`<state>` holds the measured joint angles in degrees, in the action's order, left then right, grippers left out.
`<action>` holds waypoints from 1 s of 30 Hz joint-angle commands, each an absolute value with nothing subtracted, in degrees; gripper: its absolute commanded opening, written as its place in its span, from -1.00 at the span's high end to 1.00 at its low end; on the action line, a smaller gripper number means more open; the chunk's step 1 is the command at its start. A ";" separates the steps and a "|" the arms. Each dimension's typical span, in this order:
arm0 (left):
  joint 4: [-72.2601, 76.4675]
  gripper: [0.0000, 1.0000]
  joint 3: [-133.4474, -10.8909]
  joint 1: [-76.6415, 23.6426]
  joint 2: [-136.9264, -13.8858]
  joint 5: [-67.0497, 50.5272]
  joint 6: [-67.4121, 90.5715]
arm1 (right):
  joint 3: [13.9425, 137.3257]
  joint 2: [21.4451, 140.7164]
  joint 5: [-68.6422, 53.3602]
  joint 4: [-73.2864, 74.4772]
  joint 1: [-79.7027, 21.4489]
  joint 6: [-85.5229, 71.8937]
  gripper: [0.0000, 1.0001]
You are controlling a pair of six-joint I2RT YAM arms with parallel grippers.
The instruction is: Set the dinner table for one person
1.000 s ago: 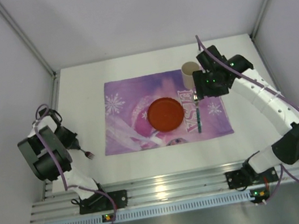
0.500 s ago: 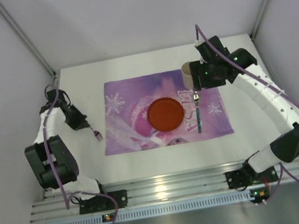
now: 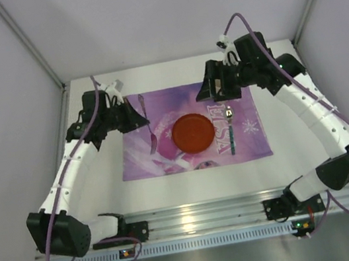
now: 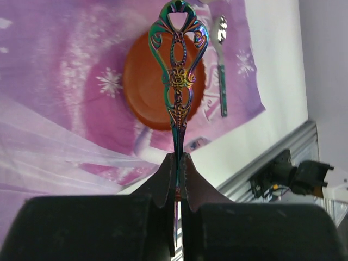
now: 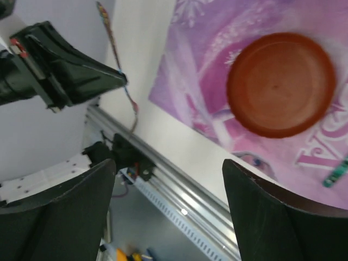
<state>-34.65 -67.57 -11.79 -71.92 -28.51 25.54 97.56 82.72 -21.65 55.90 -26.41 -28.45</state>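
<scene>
My left gripper [image 3: 138, 118] is shut on an ornate iridescent fork [image 3: 149, 126] and holds it above the left part of the purple placemat [image 3: 149, 161]. In the left wrist view the fork's handle [image 4: 178, 60] rises from between the closed fingertips [image 4: 178, 159], over the red plate [image 4: 140, 87]. That red plate [image 3: 193, 133] sits at the placemat's centre, with a spoon [image 3: 230, 131] just to its right. My right gripper [image 3: 213, 90] hangs open above the placemat's far right part, with nothing between its fingers [image 5: 168, 163]. The white dinner table [image 3: 102, 176] carries it all.
A silver aluminium rail [image 3: 209, 218] runs along the table's near edge, with both arm bases bolted to it. Grey walls close in the left, right and far sides. The right wrist view shows the left gripper [image 5: 70, 76] with the fork [image 5: 130, 100].
The left arm swung from the near left up and across to the placemat's left part, carrying the fork. The right gripper moved left over the spot where a cup stood and opened wider.
</scene>
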 commanded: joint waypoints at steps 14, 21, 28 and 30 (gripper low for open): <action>-40.17 1.00 -76.99 -38.40 -74.27 -21.45 25.66 | 92.20 90.00 -39.38 31.38 -32.17 -43.42 -0.57; -40.60 1.00 -78.31 -39.29 -74.18 -20.04 25.84 | 89.21 87.81 -37.27 32.95 -32.08 -40.79 -0.06; -41.13 1.00 -78.31 -39.29 -74.36 -18.72 25.40 | 85.53 84.56 -36.30 34.54 -32.08 -39.38 0.18; -41.04 1.00 -78.40 -39.29 -74.44 -18.98 25.49 | 84.73 84.20 -35.95 34.19 -32.08 -39.29 0.31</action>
